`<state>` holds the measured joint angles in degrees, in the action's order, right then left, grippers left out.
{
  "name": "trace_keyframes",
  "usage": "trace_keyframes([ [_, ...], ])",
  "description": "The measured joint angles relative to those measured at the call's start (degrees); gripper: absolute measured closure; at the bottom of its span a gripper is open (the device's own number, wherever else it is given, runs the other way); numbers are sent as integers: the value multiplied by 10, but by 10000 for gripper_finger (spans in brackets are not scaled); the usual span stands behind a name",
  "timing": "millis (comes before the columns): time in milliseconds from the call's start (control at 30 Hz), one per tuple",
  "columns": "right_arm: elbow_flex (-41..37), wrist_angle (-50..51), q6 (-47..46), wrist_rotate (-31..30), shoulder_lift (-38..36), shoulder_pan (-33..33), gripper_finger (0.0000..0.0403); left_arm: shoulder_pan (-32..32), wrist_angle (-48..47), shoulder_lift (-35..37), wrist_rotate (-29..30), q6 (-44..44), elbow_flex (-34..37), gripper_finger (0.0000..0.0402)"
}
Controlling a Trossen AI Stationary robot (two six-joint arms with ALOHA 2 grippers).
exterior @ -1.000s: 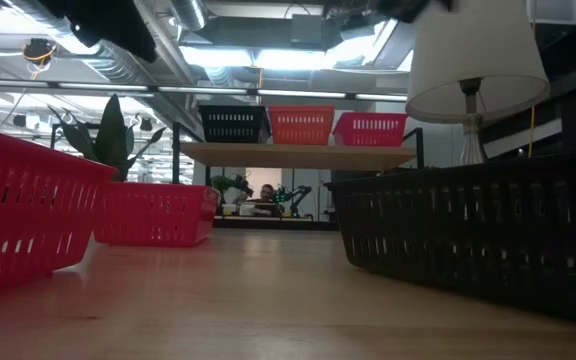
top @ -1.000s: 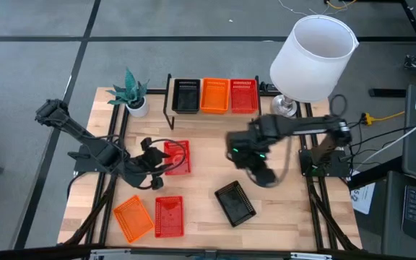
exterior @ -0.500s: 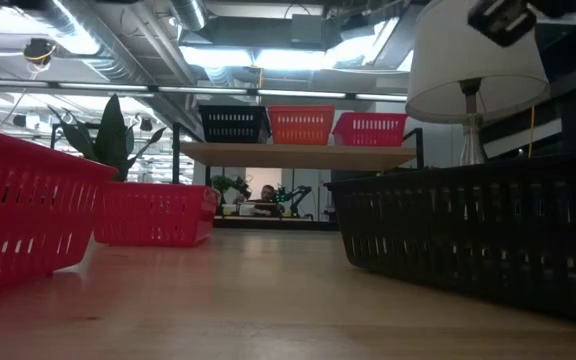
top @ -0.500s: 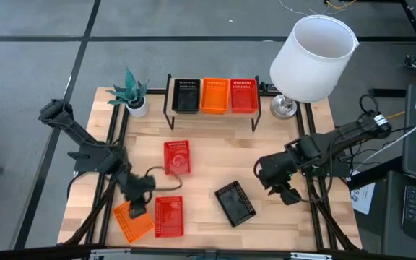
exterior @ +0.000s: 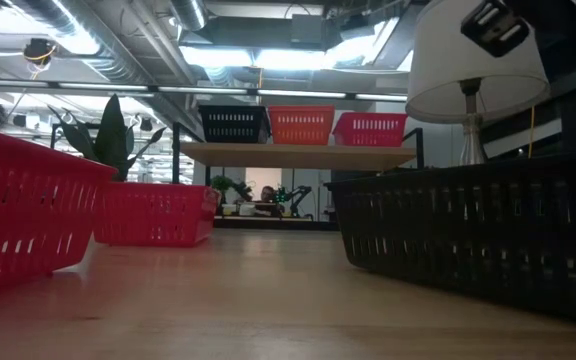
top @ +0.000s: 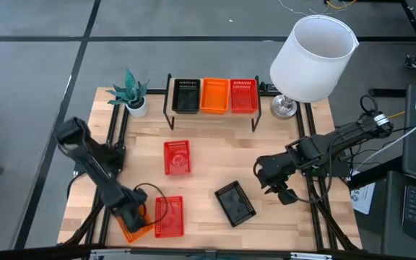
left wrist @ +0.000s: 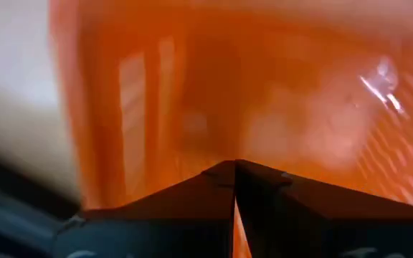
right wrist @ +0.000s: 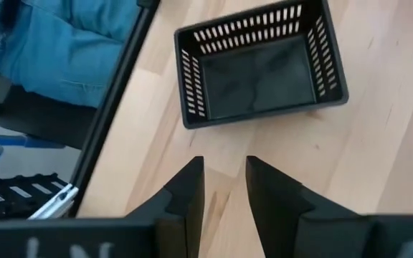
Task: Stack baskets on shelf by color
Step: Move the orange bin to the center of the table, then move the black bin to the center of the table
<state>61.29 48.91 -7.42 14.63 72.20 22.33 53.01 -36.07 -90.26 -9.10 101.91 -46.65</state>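
Note:
An orange basket [top: 130, 230] sits at the table's near left, with my left gripper [top: 134, 214] down on it and shut; orange mesh fills the left wrist view [left wrist: 278, 107]. Beside it stands a red basket [top: 169, 217], and another red basket [top: 177, 157] stands mid-table. A black basket [top: 235, 203] rests on the table right of centre. The shelf [top: 211, 114] at the far edge carries a black [top: 186, 95], an orange [top: 215, 95] and a red basket [top: 243, 95]. My right gripper [top: 280, 189] hovers open, right of the black basket [right wrist: 260, 68]. My left gripper pinches a wall of the orange basket between its two shut fingers; a thin orange strip [left wrist: 237, 228] shows between them. The fingers come from above, slanting down, at the basket's near end. The gripper hides the exact spot in the high view. The basket sits on the table.
A potted plant [top: 132, 94] stands at the far left and a white lamp [top: 313, 54] at the far right, beside the shelf. Bare wood lies between the mid-table red basket and the black one. Black frame rails run along the table's left and right sides.
My left gripper has gone from beside the mid-table red basket toward the near edge, come down on the orange basket and shut on it. My right gripper has drawn back from the table's middle toward the right and near edges, then held still. No basket has shifted.

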Motion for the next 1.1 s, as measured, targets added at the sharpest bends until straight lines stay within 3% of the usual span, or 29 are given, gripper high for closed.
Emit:
trace_keyframes([
  [167,22,0,2,0,0,0,301,-73,5,-39,69,-131,-5,400],
  [400,35,2,29,-2,0,0,301,-261,77,-36,209,-369,-2,401],
  [667,35,2,33,-2,0,0,301,-433,267,-40,229,-558,2,401],
  [933,35,1,49,-3,0,0,301,-444,479,-24,218,-687,1,401],
  [1100,33,-9,45,-69,0,0,301,-390,499,31,220,-746,1,401],
])
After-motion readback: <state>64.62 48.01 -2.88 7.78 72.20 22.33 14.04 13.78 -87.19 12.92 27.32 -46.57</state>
